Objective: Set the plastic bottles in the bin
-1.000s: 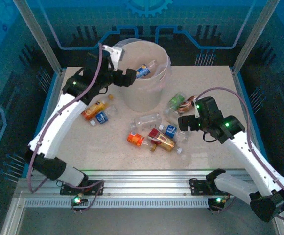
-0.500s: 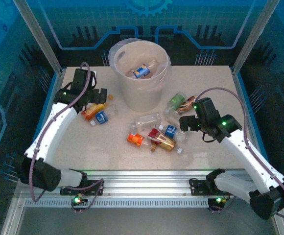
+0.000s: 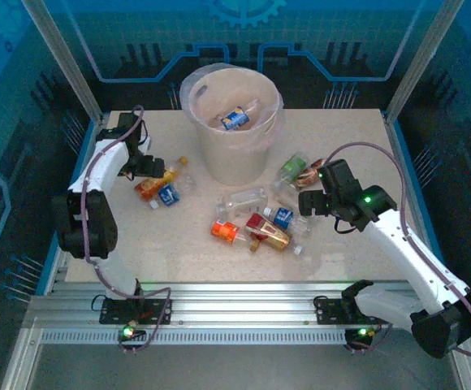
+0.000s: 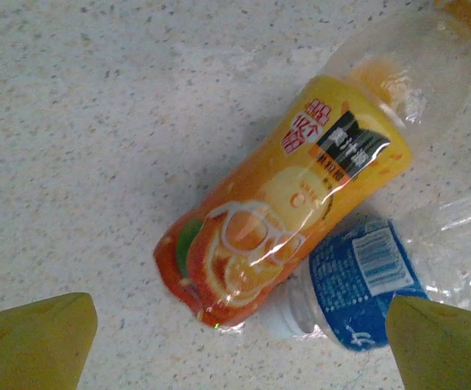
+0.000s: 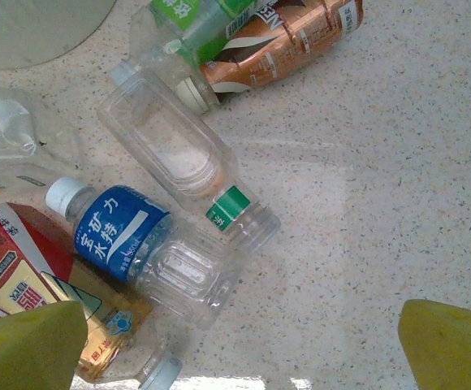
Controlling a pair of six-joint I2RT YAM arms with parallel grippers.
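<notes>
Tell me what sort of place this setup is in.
Probably a robotics lab work cell: a speckled table fenced by aluminium posts and blue circuit-pattern panels, with crushed plastic bottles scattered beside a lined bin, seemingly as practice material.

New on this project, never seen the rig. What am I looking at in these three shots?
Two robot arms, the left arm and the right arm, are bolted at the near edge of a table. The overhead shot comes from a fixed camera above and behind them. The other two come from wrist cameras looking down past yellow fingers. Crushed plastic bottles lie on the table, and another bottle already lies inside the whitish bin. The left end effector hangs open above an orange-label bottle with a blue-label bottle against it. The right end effector hangs open above a white-capped bottle, a clear bottle, a green-label bottle and a copper-label bottle. Neither holds anything.
</notes>
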